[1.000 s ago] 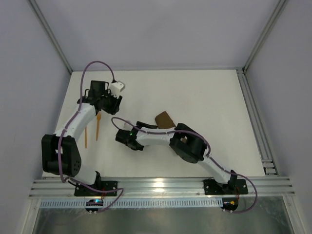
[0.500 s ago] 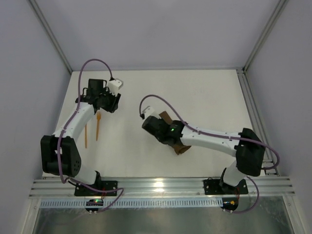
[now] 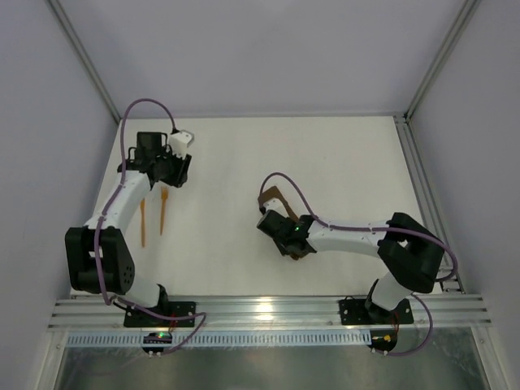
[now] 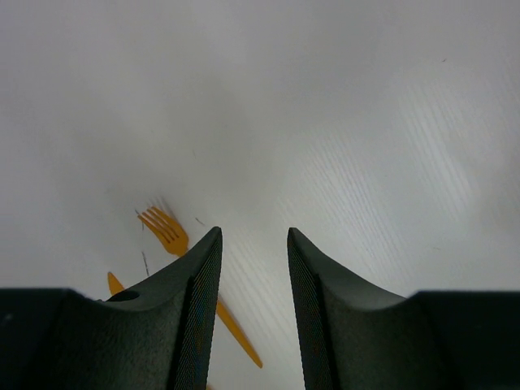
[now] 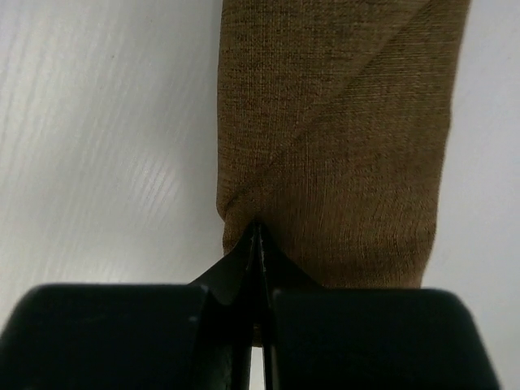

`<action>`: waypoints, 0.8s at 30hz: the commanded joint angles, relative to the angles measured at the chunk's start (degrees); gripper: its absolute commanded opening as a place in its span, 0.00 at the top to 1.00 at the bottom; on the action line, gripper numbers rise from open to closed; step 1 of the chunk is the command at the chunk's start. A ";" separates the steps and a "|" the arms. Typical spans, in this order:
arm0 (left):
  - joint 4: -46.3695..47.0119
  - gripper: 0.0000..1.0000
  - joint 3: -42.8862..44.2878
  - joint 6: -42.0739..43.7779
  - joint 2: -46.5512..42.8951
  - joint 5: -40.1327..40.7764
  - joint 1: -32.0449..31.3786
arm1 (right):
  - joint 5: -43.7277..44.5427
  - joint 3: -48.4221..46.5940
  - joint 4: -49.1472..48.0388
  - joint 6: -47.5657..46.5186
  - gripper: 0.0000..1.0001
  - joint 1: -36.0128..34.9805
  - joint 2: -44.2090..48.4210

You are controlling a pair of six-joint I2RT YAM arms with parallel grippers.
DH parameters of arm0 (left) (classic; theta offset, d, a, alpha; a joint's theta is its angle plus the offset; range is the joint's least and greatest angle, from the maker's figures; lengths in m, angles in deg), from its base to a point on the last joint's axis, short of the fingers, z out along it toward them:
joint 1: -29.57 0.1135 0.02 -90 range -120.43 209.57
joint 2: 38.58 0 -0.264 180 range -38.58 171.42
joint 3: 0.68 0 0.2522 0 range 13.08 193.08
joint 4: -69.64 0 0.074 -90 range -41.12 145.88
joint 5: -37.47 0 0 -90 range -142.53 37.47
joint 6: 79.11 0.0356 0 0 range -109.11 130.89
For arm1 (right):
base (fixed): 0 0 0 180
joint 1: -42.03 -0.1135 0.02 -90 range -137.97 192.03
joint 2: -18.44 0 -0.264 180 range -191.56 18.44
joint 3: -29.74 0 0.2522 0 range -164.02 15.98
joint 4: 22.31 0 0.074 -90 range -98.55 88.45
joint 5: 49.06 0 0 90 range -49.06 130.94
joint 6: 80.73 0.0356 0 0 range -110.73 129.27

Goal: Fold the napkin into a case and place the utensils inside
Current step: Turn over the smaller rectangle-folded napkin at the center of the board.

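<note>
Just snapped my right gripper [image 5: 258,231] shut, pinching the case [image 5: 341,122] by its near edge. Left gripper [image 4: 253,236] hangs half-spread, empty. The case sits 3 o'clock from the utensils [image 3: 152,215], so loading's probably next.

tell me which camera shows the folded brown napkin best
Right wrist: the folded napkin fills the frame, diagonal fold and weave clear, the right gripper shut at its near edge. Top external shows only small brown bits beside that gripper. Left wrist doesn't show it.

Robot lab cell
Grey walls [image 3: 268,49] and aluminium rails [image 3: 268,313] are enclosing a white table [image 3: 341,154] with arms [image 3: 122,201] bolted on.
</note>
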 commanded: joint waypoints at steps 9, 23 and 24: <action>-1.05 0.59 -2.47 -0.48 -2.19 -1.91 7.88 | -1.04 -1.31 -6.26 -1.14 0.97 0.01 -4.07; -11.50 0.58 -5.02 3.56 5.78 0.37 13.24 | 3.88 -2.02 -5.38 -5.19 0.83 0.53 14.13; -12.03 0.58 -5.28 3.82 6.85 1.33 13.16 | 4.15 -1.85 -5.64 -5.89 0.83 0.71 13.95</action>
